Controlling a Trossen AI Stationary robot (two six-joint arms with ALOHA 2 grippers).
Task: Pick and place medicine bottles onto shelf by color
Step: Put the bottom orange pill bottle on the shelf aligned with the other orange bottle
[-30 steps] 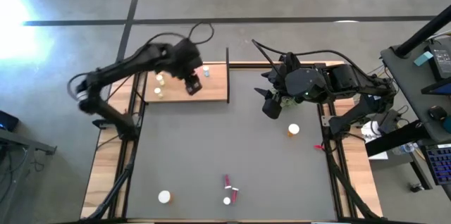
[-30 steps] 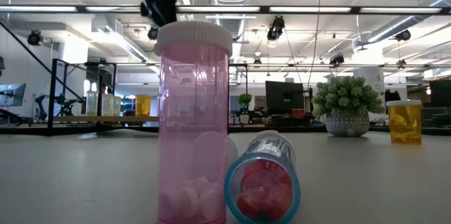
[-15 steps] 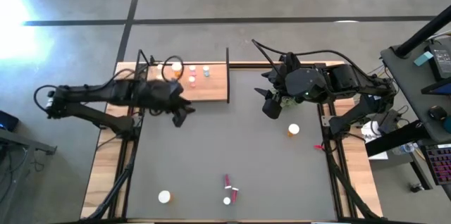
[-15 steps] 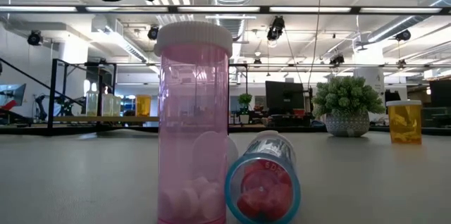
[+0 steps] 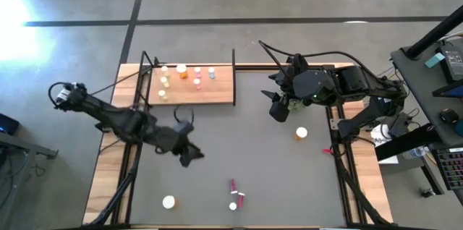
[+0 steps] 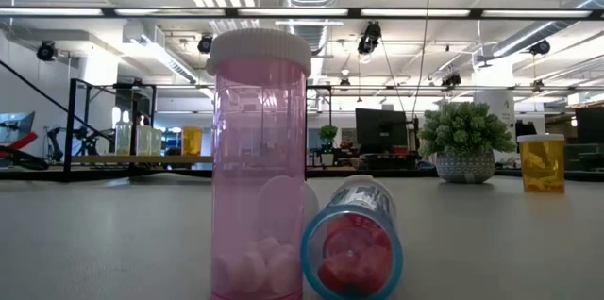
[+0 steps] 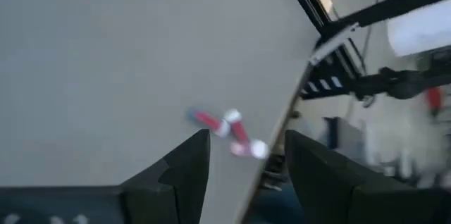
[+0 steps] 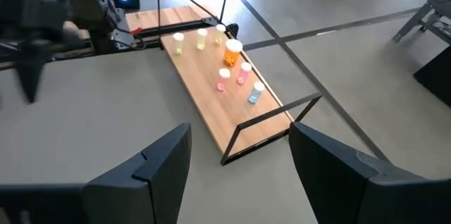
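Note:
The light-wood shelf [image 5: 217, 89] lies at the table's far left with several small bottles [image 5: 197, 77] standing on it; it also shows in the right wrist view [image 8: 211, 104]. My left gripper [image 5: 189, 156] is open and empty above the grey mat, near of the shelf. Ahead of it, in the left wrist view [image 7: 246, 160], are three pink bottles [image 7: 225, 127]. One pink bottle [image 6: 260, 163] stands upright, the other [image 6: 352, 248] two lie on their sides. An orange bottle [image 5: 301, 134] stands at the right. A white-capped bottle [image 5: 168, 202] stands near left. My right gripper [image 5: 278, 108] is open and empty.
A small green plant [image 6: 464, 140] stands at the far right beside my right gripper. The shelf has thin black upright posts [image 5: 234, 64] at its ends. The grey mat [image 5: 239, 150] covers the table between the wooden side rims.
My left gripper has left the shelf and gone toward the table's near edge, out over the grey mat, the arm swinging low and stretched out. My right arm has kept still.

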